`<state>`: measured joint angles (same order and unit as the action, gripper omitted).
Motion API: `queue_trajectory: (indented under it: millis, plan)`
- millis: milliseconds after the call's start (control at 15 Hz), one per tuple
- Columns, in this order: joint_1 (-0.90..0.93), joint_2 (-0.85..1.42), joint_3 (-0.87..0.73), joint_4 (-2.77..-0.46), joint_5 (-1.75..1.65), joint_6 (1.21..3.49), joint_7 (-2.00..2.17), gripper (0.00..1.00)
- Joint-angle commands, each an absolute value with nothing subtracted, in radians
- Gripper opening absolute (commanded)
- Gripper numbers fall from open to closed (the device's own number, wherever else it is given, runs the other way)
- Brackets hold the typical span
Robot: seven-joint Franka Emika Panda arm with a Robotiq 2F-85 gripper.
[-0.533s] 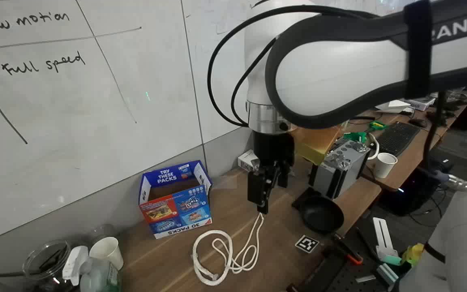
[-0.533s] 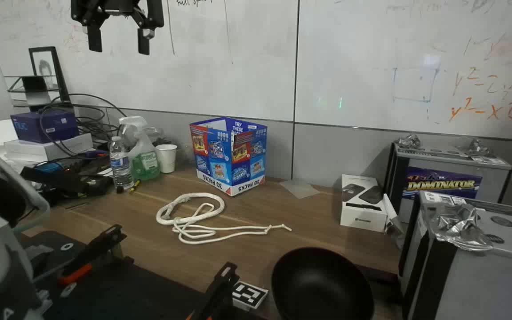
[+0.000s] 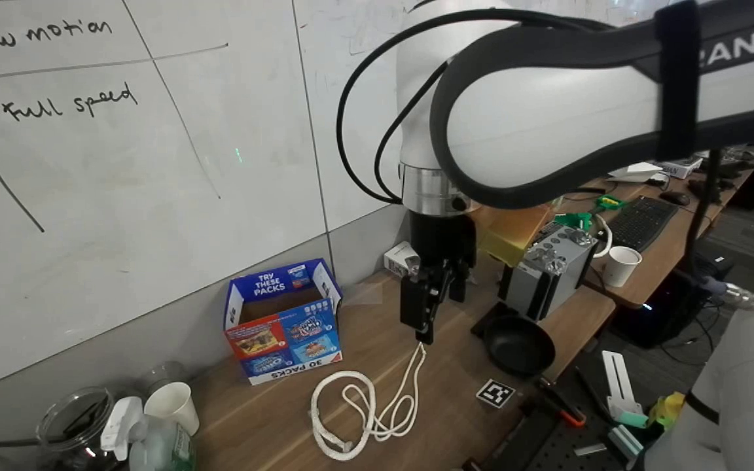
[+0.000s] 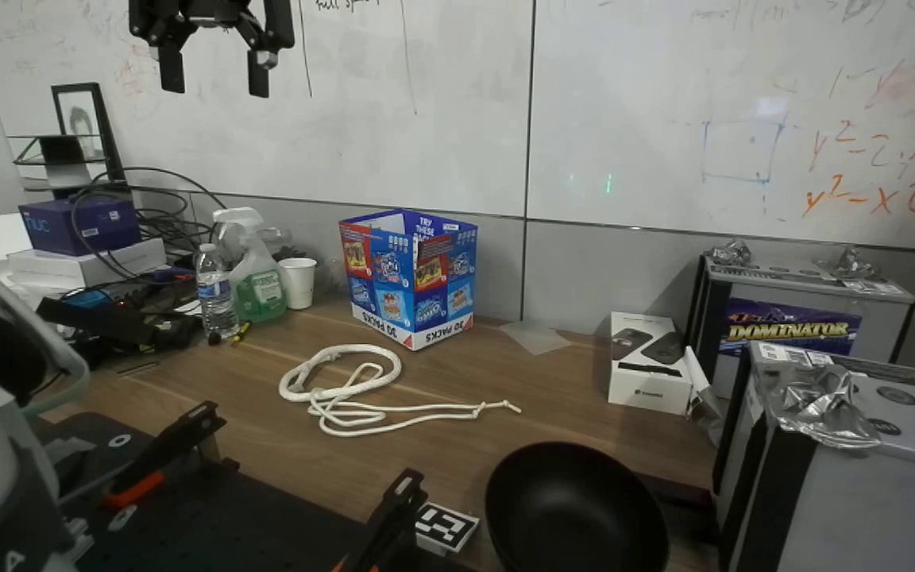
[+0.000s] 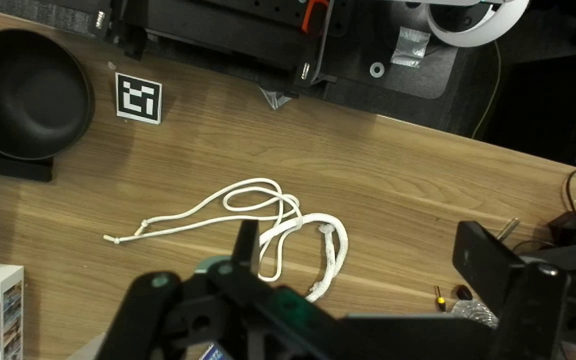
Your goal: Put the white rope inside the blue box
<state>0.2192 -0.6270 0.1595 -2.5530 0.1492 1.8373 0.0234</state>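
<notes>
The white rope (image 4: 350, 348) lies on the wooden table in loose loops, its two thin knotted ends stretched out to one side. In the wrist view the thick loop of the rope (image 5: 344, 239) shows between my fingers, well below them, partly covered by one finger. My gripper (image 5: 358, 235) is open and holds nothing. In an exterior view the gripper (image 4: 215, 83) hangs high above the table. The blue box (image 3: 285, 340) stands upright against the wall with its top open, near the rope. Only a sliver of the blue box (image 5: 213, 353) shows under the gripper.
A black pan (image 4: 577, 508) and a white carton (image 4: 648, 361) stand to one side of the rope, with grey metal units (image 4: 831, 492) beyond. Past the box are a white cup (image 4: 297, 282), a green spray bottle (image 4: 259, 294) and a water bottle (image 4: 216, 298). A whiteboard rises behind.
My gripper has shifted only a hair, staying open at about the same height. Rope and box lie unmoved.
</notes>
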Motion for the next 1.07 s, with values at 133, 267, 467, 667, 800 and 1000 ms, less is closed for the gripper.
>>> queue_trajectory:
  millis: [133, 267, 467, 667, 800, 1000]
  plan:
    - [0.165, -0.549, 0.188, -2.647, 0.103, 2.065, 0.098, 1.0]
    - [0.148, -0.479, 0.193, -2.683, 0.081, 2.195, 0.124, 1.0]
    - [0.101, -0.324, 0.197, -2.708, 0.017, 2.412, 0.183, 1.0]
    - [0.045, -0.13, 0.193, -2.686, -0.08, 2.601, 0.26, 1.0]
    - [0.019, -0.006, 0.179, -2.655, -0.162, 2.678, 0.299, 1.0]
    - [0.026, 0.15, 0.124, -2.601, -0.307, 2.721, 0.328, 1.0]
